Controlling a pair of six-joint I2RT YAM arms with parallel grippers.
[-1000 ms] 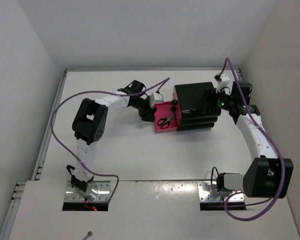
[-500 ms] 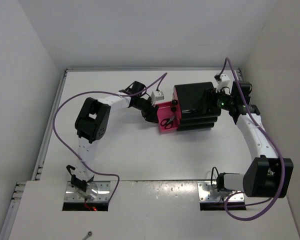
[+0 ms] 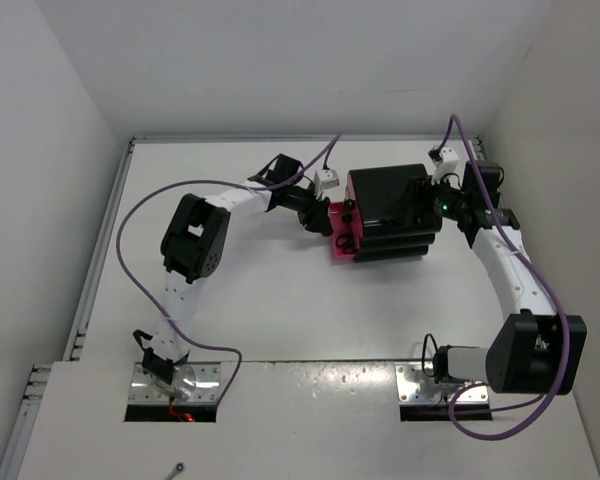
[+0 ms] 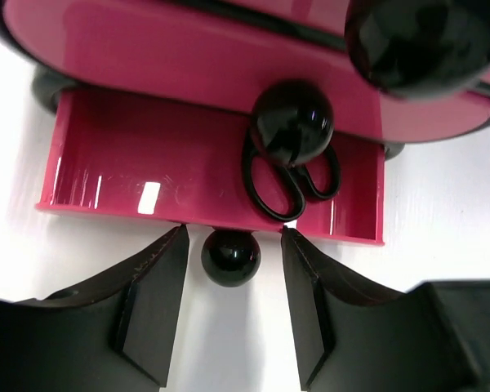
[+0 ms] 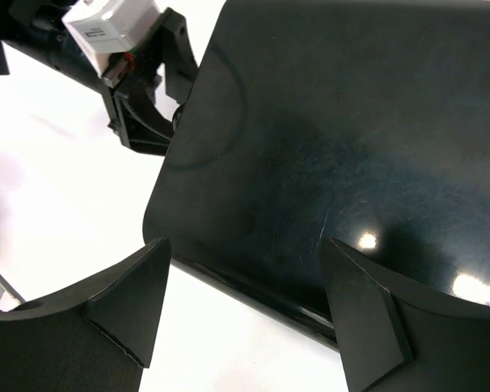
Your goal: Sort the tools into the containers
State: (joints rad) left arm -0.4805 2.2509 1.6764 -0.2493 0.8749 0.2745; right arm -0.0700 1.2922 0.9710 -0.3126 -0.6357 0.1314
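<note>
The glossy black box (image 3: 385,195) holds the magenta containers. Its bottom drawer (image 4: 188,163) stands partly pulled out, and black-handled scissors (image 4: 287,186) lie in it, half hidden under the middle drawer's front (image 4: 188,57). My left gripper (image 4: 233,237) is open, with its jaws on either side of the bottom drawer's round black knob (image 4: 230,256) and gaps showing on both sides. From above, the left gripper (image 3: 325,217) sits against the drawer's front (image 3: 340,240). My right gripper (image 5: 245,245) is open at the box's right side (image 5: 351,163), holding nothing.
The middle drawer's knob (image 4: 292,122) and the top drawer's knob (image 4: 416,41) sit above the open drawer. White walls enclose the table on the left, back and right. A purple cable loops from each arm. A small metal item (image 3: 179,467) lies on the near ledge.
My left gripper has moved right toward the box and the bottom drawer has slid inward with it, so less pink sticks out. The right arm has not moved.
</note>
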